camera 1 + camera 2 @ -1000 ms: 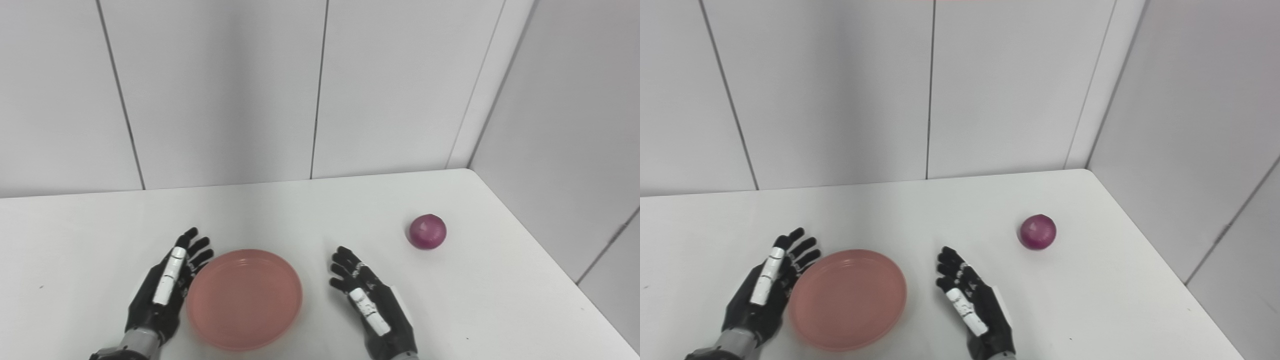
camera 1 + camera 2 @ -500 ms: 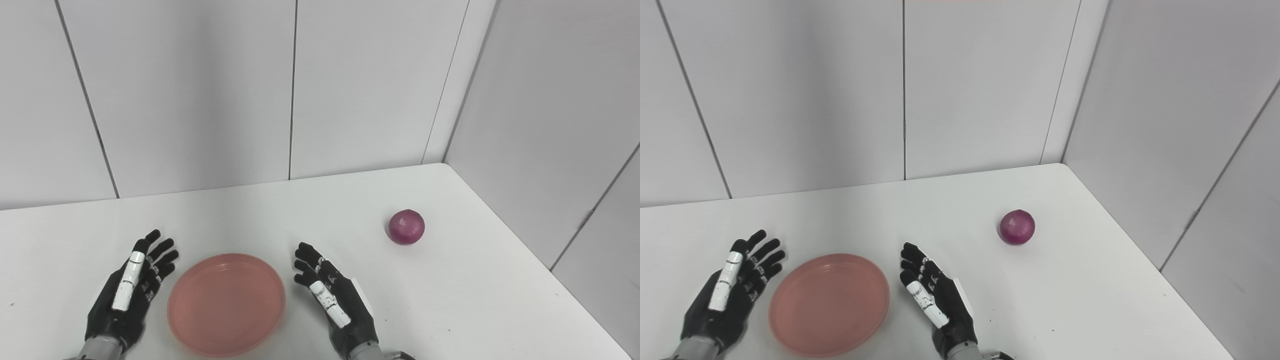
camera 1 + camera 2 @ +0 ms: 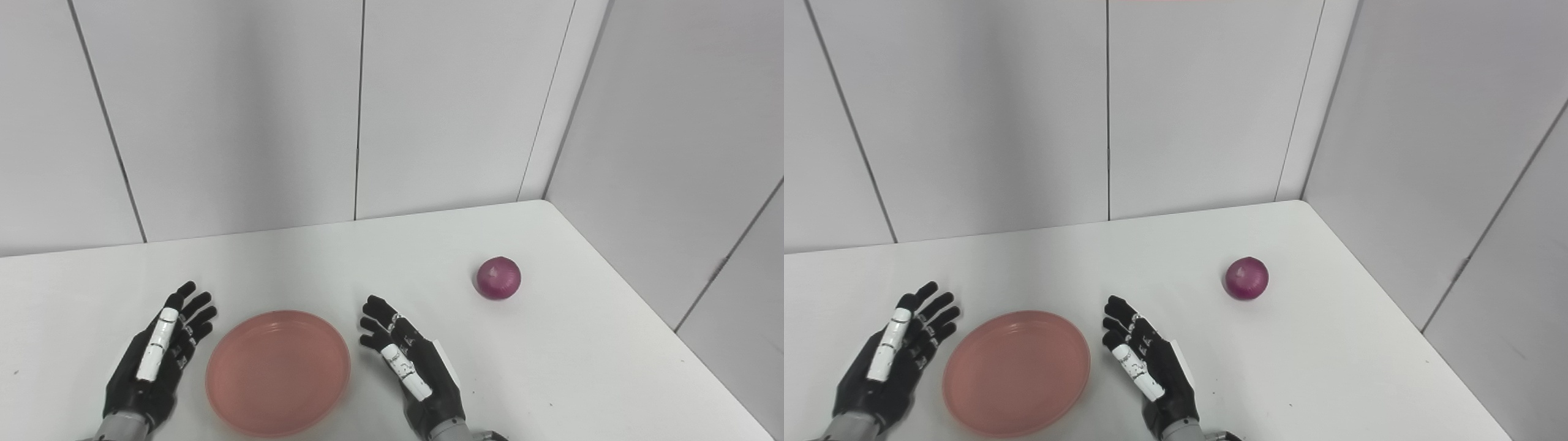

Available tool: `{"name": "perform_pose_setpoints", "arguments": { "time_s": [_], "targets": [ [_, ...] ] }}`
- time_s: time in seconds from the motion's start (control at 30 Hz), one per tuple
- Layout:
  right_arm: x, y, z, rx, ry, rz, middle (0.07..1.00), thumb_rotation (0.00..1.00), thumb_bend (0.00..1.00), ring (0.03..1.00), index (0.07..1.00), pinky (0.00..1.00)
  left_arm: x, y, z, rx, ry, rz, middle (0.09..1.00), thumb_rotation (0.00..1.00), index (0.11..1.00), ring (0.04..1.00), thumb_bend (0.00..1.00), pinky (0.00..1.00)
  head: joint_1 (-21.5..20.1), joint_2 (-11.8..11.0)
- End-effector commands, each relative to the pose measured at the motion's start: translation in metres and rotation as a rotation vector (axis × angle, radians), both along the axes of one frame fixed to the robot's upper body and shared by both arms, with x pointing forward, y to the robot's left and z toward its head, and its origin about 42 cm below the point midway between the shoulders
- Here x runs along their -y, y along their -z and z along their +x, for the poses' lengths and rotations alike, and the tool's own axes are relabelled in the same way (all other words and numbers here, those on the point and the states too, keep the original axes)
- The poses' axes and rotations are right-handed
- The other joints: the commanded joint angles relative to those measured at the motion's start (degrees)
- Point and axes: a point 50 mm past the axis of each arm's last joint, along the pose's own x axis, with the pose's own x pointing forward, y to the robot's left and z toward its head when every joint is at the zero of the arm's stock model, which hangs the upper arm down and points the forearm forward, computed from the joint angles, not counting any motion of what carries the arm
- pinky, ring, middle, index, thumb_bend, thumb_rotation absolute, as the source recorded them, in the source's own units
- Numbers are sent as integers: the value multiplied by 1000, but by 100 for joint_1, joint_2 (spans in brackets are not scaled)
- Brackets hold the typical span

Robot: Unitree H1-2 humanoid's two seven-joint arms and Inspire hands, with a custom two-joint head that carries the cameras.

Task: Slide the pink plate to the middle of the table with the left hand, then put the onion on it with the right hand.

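A round pink plate (image 3: pixel 278 371) lies empty on the white table (image 3: pixel 551 367) near the front edge. My left hand (image 3: pixel 158 355) is open, fingers spread, just left of the plate with a small gap between them. My right hand (image 3: pixel 407 364) is open, fingers spread, just right of the plate, holding nothing. A purple-red onion (image 3: pixel 498 277) sits on the table to the far right, well beyond the right hand. It also shows in the right eye view (image 3: pixel 1246 278).
Grey panelled walls close the table at the back and along the right side, meeting in a corner (image 3: pixel 542 199). The table's right edge runs diagonally to the right of the onion.
The camera shifted, moving the whole picture. My left hand has drawn a little away from the plate's left rim. The right hand has moved a little closer to the plate; the plate and onion have hardly moved.
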Motion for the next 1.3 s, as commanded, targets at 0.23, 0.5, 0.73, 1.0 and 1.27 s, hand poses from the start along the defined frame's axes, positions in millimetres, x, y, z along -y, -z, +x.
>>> {"name": "perform_pose_setpoints", "arguments": {
  "time_s": [0.23, 0.5, 0.73, 1.0, 1.27],
  "targets": [
    [35, -26, -15, 184, 134, -180, 812, 589, 831, 797, 852, 693, -5, 28, -10, -109, -21, 26, 871, 734, 894, 870, 658, 918, -71, -82],
    [78, -109, -5, 430, 260, -612, 843, 543, 840, 817, 869, 697, -1, 29, -6, -112, -20, 19, 881, 736, 896, 877, 647, 914, -114, -224],
    [116, -149, -5, 458, 486, -1135, 827, 430, 960, 763, 866, 638, -1, 31, -4, -110, -25, 20, 881, 742, 901, 878, 632, 923, -128, -315],
    [142, -174, 3, 476, 591, -1311, 848, 439, 966, 799, 875, 668, -2, 36, -5, -119, -22, 16, 881, 735, 892, 881, 643, 936, -129, -322],
    [156, -190, 19, 426, 603, -1516, 839, 390, 997, 793, 850, 626, -5, 40, -4, -124, -22, 23, 887, 734, 895, 880, 642, 941, -128, -322]
  ]
}}
